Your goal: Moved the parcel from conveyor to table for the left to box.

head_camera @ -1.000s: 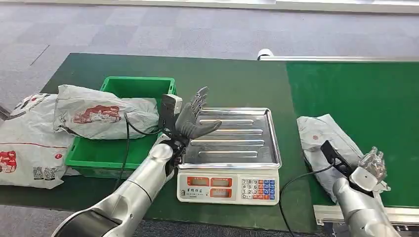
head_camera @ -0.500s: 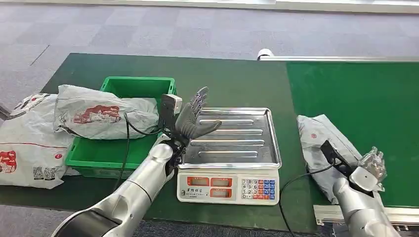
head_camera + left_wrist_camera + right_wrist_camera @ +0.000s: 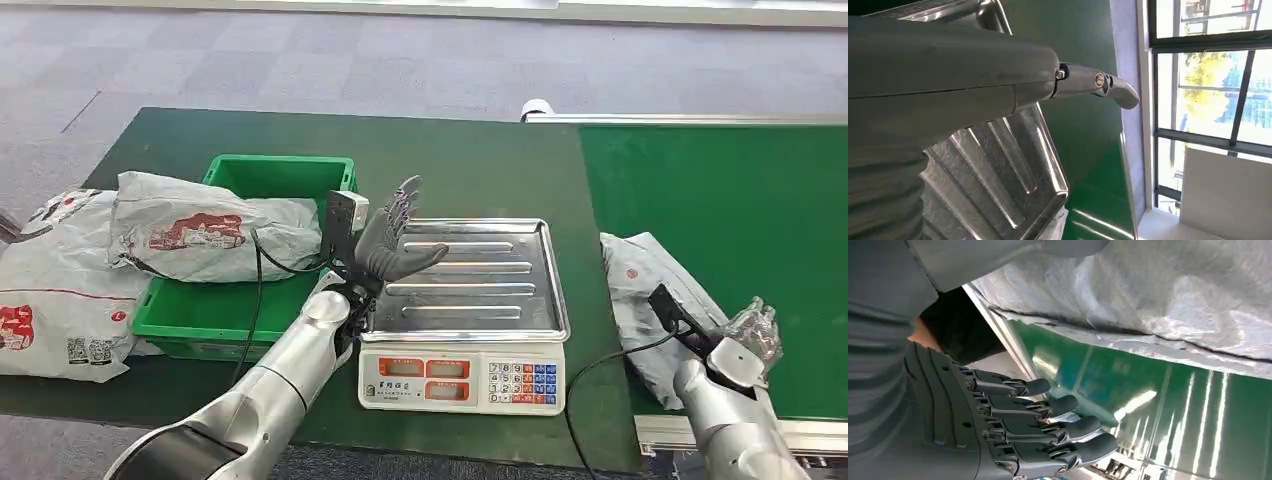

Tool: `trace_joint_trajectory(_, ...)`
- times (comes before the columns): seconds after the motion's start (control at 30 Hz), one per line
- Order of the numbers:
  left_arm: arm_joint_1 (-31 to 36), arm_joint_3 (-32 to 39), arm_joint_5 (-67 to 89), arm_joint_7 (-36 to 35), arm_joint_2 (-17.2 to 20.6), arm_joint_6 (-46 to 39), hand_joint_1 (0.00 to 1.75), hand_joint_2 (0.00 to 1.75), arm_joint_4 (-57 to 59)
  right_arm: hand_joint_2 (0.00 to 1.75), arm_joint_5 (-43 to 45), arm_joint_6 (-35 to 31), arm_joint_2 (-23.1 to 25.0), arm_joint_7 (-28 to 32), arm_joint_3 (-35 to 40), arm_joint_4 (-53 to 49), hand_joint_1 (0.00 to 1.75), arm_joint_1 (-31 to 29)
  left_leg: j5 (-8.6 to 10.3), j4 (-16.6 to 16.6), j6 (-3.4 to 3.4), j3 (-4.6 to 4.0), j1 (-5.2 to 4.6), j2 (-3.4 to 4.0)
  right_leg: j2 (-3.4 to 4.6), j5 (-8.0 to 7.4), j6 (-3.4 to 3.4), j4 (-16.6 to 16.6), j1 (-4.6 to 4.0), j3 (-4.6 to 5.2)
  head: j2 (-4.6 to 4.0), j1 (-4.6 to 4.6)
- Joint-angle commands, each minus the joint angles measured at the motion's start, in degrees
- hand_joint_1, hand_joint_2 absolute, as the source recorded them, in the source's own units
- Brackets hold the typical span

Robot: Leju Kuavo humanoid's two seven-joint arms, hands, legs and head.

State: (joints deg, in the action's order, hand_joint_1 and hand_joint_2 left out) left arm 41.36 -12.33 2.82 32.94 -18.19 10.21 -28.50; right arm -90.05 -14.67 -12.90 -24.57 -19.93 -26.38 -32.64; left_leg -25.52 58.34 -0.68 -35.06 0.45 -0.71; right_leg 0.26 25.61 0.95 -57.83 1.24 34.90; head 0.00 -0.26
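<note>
- My right hand is down at the near edge of the conveyor, fingers close together and only lightly curled, nothing in them.
- The parcel, a grey plastic mailer, lies just beside that hand on the conveyor's left edge, its near end clear of the bench. From my right wrist camera the hand sits next to the bag, not wrapped around it. Can't tell if anything is actually touching.
- My left hand is raised over the left rim of the scale, fingers fanned out and pointing up, thumb sticking out over the steel tray. Holding nothing either.
- The scale sits mid-bench, its display and keypad facing me.
- Left of it is a green box with another grey mailer with red print draped across its top.
- One more grey bag lies flat on the bench, just left of the box, partly tucked under that draped mailer.
- Grey carpet floor beyond the bench.
</note>
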Motion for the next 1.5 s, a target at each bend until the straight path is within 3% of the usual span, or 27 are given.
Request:
trace_joint_trajectory(0.03,1.5,2.4,0.0,-0.3,1.0,0.3,0.0,1.75,2.2,1.75,0.1,0.2,1.2,0.0,1.5,0.7,0.0,-1.4,-0.09,-0.1,0.01,0.31,0.01,0.27,0.18,0.01,-0.12,0.1,-0.04,-0.22,0.0,0.0)
trace_joint_trajectory(0.3,1.5,2.4,0.0,-0.3,1.0,0.3,0.0,1.75,2.2,1.75,0.1,0.2,1.2,0.0,1.5,0.7,0.0,-1.4,-0.07,-0.1,0.0,0.2,0.02,0.22,0.15,-0.01,-0.09,0.1,-0.04,-0.14,0.0,0.0)
trace_joint_trajectory(0.33,2.6,1.3,0.7,1.7,0.6,4.2,0.0,1.75,3.6,1.75,14.5,14.6,4.1,14.4,-12.9,4.2,0.0,-4.7,-0.08,-0.1,0.0,0.26,0.02,0.25,0.17,0.0,-0.1,0.1,-0.04,-0.19,0.0,0.0)
trace_joint_trajectory(0.37,3.5,1.3,1.0,2.1,0.1,3.8,0.0,1.75,5.0,1.75,25.0,29.0,4.8,28.8,-15.0,4.4,0.0,-4.3,-0.09,-0.1,0.01,0.29,0.02,0.27,0.18,0.0,-0.11,0.1,-0.05,-0.21,0.0,0.0)
trace_joint_trajectory(0.4,4.4,1.5,1.2,2.3,-0.8,3.2,0.0,1.75,6.3,1.75,24.5,26.9,5.2,32.5,-14.4,6.6,0.0,-4.3,-0.1,-0.1,0.01,0.38,0.03,0.32,0.21,-0.01,-0.13,0.2,-0.06,-0.29,0.0,0.0)
trace_joint_trajectory(0.47,4.4,1.5,1.2,2.3,-0.8,3.2,0.0,1.75,6.3,1.75,24.5,26.9,5.2,32.5,-14.4,6.6,0.0,-4.3,-0.05,0.0,-0.01,0.08,0.05,0.11,0.07,0.0,-0.06,0.0,-0.06,-0.07,0.0,0.0)
trace_joint_trajectory(0.6,4.4,1.5,1.2,2.4,-0.7,3.3,0.0,1.75,6.4,1.75,24.5,27.1,4.9,32.7,-14.5,6.7,0.0,-4.4,-0.1,0.0,-0.02,0.3,0.03,0.58,0.48,-0.07,-0.08,0.0,-0.1,-0.1,0.0,0.0)
trace_joint_trajectory(1.17,3.6,3.0,1.6,2.0,-0.9,2.1,0.0,1.75,5.2,1.75,23.4,29.9,4.2,31.1,-13.4,8.6,0.0,-7.7,-0.06,0.0,-0.05,0.29,-0.01,0.6,0.54,-0.17,-0.03,0.0,-0.08,-0.07,0.0,0.0)
trace_joint_trajectory(1.2,3.6,3.1,1.7,2.0,-0.9,1.8,0.0,1.75,5.2,1.75,23.6,29.6,4.1,31.3,-13.6,8.5,0.16,-7.9,-0.07,0.0,-0.04,0.36,0.02,0.65,0.57,-0.19,-0.06,0.1,-0.12,-0.14,0.0,0.0)
trace_joint_trajectory(1.23,3.6,3.2,1.6,1.9,-0.9,1.9,0.0,1.75,5.2,1.75,23.5,29.6,4.1,31.1,-13.6,8.5,1.75,-8.1,-0.07,-0.1,-0.04,0.45,0.0,0.71,0.61,-0.2,-0.08,0.1,-0.11,-0.19,0.0,0.0)
trace_joint_trajectory(1.37,3.5,3.4,1.7,1.9,-1.0,1.9,0.0,1.75,5.1,1.75,22.9,28.8,4.2,30.6,-13.1,8.3,1.75,-8.0,-0.06,-0.1,-0.04,0.4,0.0,0.69,0.59,-0.2,-0.07,0.1,-0.11,-0.15,0.0,0.0)
trace_joint_trajectory(1.5,3.4,3.8,2.2,1.5,-1.0,1.6,0.0,1.75,4.9,1.75,20.4,23.3,5.0,27.6,-11.6,7.4,1.75,-7.6,-0.05,0.0,-0.02,0.34,-0.01,0.63,0.57,-0.18,-0.04,0.0,-0.08,-0.1,0.0,0.0)
